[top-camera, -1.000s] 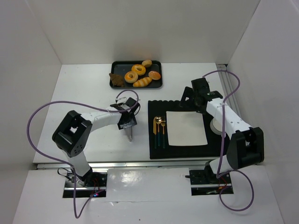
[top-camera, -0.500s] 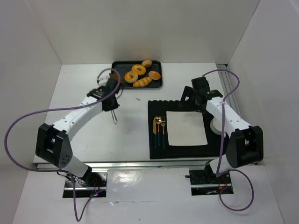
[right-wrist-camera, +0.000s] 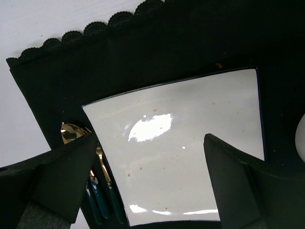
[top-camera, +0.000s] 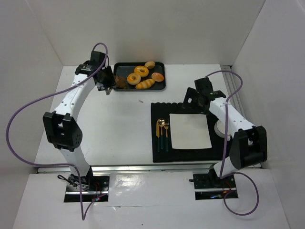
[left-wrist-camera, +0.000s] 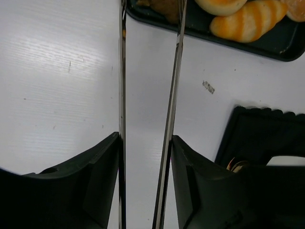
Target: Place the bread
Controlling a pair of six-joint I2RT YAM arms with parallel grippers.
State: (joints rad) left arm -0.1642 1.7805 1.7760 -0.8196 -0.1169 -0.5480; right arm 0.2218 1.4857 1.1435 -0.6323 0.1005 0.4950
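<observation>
The bread (top-camera: pixel 120 82) is a dark brown lumpy pastry at the left end of the black tray (top-camera: pixel 163 88). In the left wrist view it shows at the top edge (left-wrist-camera: pixel 164 5). My left gripper (top-camera: pixel 106 82) hovers just left of the tray and is shut on a pair of metal tongs (left-wrist-camera: pixel 174 95). The two tong blades stand apart and run up to the bread, their tips cut off by the frame edge. My right gripper (right-wrist-camera: pixel 150 143) hangs open over the white square plate (right-wrist-camera: pixel 190 143) with nothing between its fingers.
Ring doughnuts (top-camera: pixel 134 79) and a twisted roll (top-camera: pixel 145 84) share the tray. The plate (top-camera: pixel 189 130) lies on a black mat (top-camera: pixel 157 153) with a gold spoon and fork (top-camera: pixel 163 134) beside it. A white cup (top-camera: pixel 220 129) stands under the right arm.
My left arm has swung from the middle of the table up and left to the tray's left end, carrying the tongs. The right arm has hardly moved.
</observation>
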